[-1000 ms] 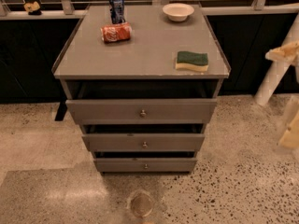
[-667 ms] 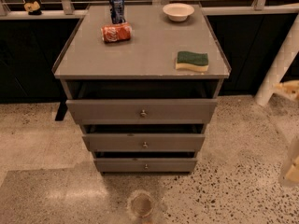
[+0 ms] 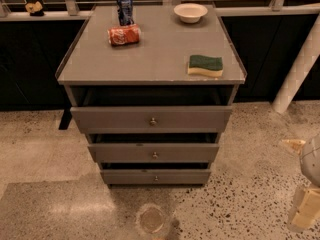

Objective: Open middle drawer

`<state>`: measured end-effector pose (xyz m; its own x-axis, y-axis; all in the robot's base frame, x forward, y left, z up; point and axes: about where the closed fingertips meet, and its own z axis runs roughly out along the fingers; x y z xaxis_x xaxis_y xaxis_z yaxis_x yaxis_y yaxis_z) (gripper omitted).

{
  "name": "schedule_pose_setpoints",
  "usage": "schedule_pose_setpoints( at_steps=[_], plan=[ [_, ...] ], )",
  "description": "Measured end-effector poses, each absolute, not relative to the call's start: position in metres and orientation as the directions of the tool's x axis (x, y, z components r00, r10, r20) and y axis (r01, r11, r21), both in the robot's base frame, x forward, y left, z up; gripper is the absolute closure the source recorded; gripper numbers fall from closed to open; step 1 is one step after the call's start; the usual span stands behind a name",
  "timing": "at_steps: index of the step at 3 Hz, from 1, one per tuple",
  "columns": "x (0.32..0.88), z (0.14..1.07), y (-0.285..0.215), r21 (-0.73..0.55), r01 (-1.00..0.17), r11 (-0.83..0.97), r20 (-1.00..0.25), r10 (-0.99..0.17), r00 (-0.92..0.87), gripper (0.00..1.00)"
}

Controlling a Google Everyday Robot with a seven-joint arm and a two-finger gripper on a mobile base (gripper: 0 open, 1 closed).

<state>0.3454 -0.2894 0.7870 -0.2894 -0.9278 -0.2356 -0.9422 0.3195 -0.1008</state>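
Observation:
The grey cabinet has three flat-fronted drawers, each with a small round metal knob. The middle drawer sits between the wider top drawer and the narrower bottom drawer. A dark gap shows above each drawer front. My gripper is at the far right edge, at about the height of the cabinet top, well to the right of the drawers and touching none of them. It is partly cut off by the frame edge.
On the cabinet top are an upright blue can, a red can on its side, a white bowl and a green-and-yellow sponge. A white post leans at the right. The speckled floor lies in front.
My arm at the right edge has dropped from higher than the cabinet top down to about its height. The drawers and the things on top have not moved.

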Motion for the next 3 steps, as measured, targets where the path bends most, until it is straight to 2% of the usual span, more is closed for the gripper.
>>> schedule_pose_setpoints(
  at_steps=[2,3],
  plan=[
    [0.358,0.675,-0.322,0.036,-0.904,0.426,-0.173,-0.888,-0.426,0.00],
    [0.358,0.675,-0.322,0.036,-0.904,0.426,-0.173,-0.888,-0.426,0.00]
  ],
)
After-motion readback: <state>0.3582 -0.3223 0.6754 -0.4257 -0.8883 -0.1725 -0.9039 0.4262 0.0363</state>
